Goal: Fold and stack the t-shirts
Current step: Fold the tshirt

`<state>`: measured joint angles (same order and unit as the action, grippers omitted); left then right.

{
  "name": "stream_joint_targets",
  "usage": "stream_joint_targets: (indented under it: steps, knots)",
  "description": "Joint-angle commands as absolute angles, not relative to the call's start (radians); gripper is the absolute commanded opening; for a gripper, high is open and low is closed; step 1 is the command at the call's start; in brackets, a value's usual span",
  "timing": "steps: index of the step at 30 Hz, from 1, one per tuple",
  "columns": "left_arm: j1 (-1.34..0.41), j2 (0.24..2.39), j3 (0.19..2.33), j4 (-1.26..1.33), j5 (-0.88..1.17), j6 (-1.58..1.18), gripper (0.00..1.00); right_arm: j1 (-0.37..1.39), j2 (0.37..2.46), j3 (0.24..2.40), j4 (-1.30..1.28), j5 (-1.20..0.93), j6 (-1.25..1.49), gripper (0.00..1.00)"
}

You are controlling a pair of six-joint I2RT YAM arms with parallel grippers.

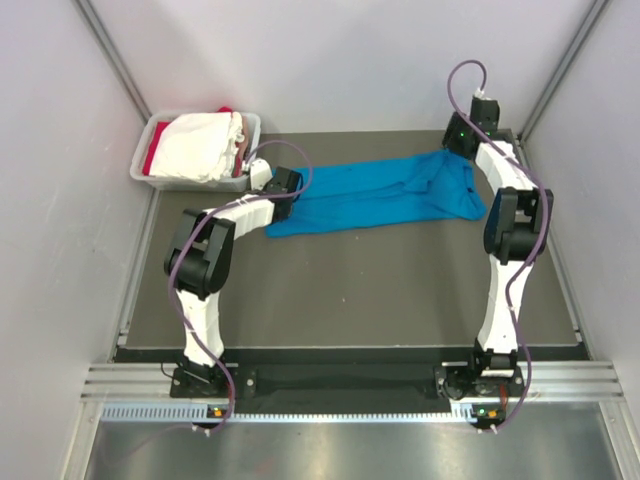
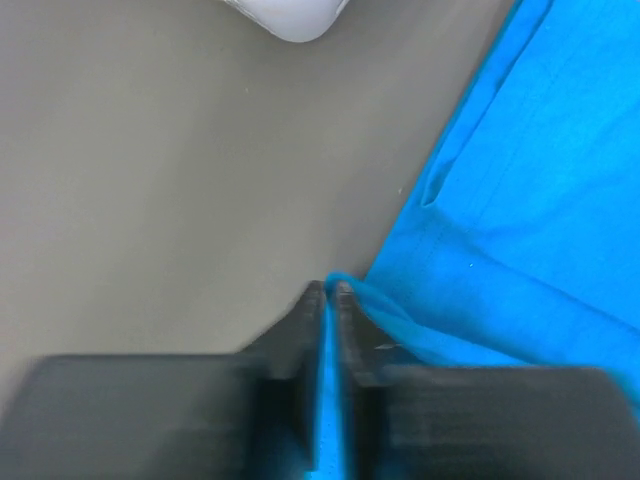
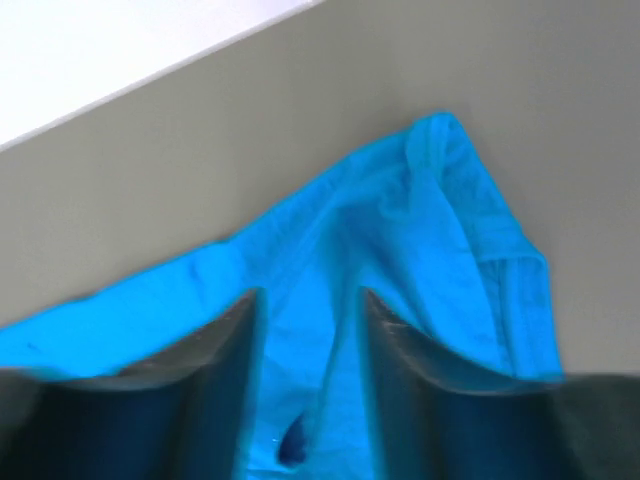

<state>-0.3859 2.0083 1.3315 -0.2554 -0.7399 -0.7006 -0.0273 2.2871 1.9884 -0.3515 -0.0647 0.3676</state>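
A bright blue t-shirt (image 1: 380, 195) lies stretched out across the far half of the dark table. My left gripper (image 1: 288, 186) is at the shirt's left end. In the left wrist view the gripper (image 2: 328, 291) is shut on a thin edge of the blue cloth (image 2: 520, 200). My right gripper (image 1: 462, 146) is over the shirt's right end. In the right wrist view it (image 3: 310, 300) is open, its jaws astride a raised fold of the blue shirt (image 3: 420, 230). A white t-shirt (image 1: 200, 145) and a red one (image 1: 152, 160) lie in the tub.
The pale grey plastic tub (image 1: 252, 122) stands at the far left corner, just behind my left gripper; its corner shows in the left wrist view (image 2: 290, 15). White walls enclose the table on the left, back and right. The dark mat (image 1: 380, 290) spreads in front of the shirt.
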Motion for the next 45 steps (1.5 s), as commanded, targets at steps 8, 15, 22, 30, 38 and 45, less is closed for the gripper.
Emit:
stream_joint_targets:
  steps: [8, 15, 22, 30, 38, 45]
  knots:
    - [-0.387, 1.729, 1.375, -0.29, -0.62, -0.563, 0.87, -0.014, 2.037, 2.01, -0.374, -0.166, 0.394, 1.0]
    - [-0.459, 1.517, 1.165, -0.292, -0.428, -0.673, 0.89, 0.024, 1.795, 1.449, -0.154, -0.147, 0.534, 1.0]
    - [-0.472, 1.456, 0.931, -0.187, -0.305, -0.779, 0.87, 0.066, 1.845, 1.351, -0.066, -0.135, 0.575, 0.93]
    - [-0.474, 1.414, 0.888, -0.19, -0.31, -0.779, 0.87, 0.098, 1.979, 1.423, -0.046, -0.057, 0.597, 0.77]
    - [-0.474, 1.384, 0.89, -0.212, -0.311, -0.772, 0.87, 0.1, 2.069, 1.499, -0.055, -0.006, 0.588, 0.63]
    - [-0.472, 1.376, 0.9, -0.227, -0.325, -0.767, 0.87, 0.106, 2.148, 1.58, -0.081, 0.015, 0.592, 0.43]
